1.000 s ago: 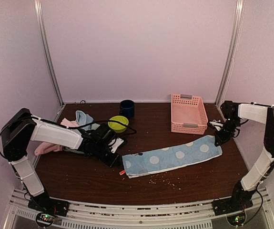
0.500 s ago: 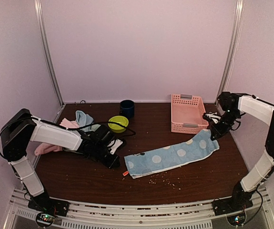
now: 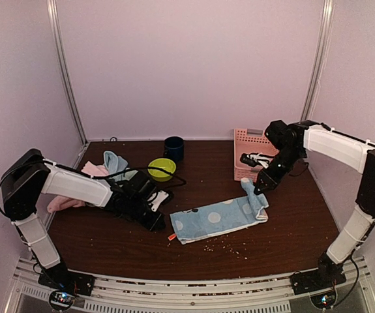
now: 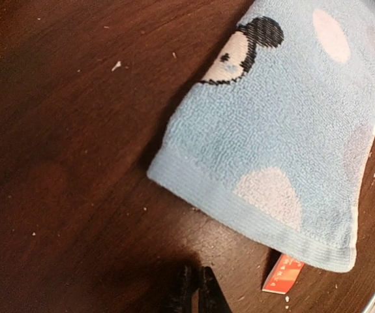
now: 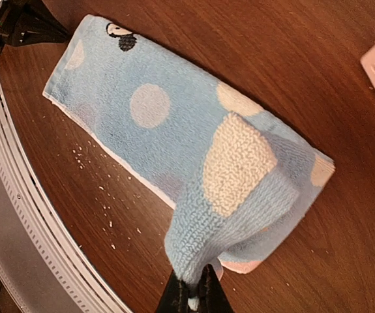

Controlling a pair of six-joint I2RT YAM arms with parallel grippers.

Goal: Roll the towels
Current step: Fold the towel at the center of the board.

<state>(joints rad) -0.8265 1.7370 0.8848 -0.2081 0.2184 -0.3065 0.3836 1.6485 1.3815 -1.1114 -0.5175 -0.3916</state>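
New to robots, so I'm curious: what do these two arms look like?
The left arm and right arm match: white sleeves over the long segments, bulky black joints, thin black cables alongside. The left end effector and right end effector are black, with two narrow fingers.

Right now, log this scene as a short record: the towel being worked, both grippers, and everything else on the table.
dotted towel: left end flat on the table, right end lifted and brought back over itself
right gripper: shut on the dotted towel's raised end
left gripper: fingers together, holding nothing, just off the towel's left edge
other towels: bunched at the back left, unrolled
basket: pink, behind the right arm
bowl: lime green, back centre
cup: dark, behind the bowl
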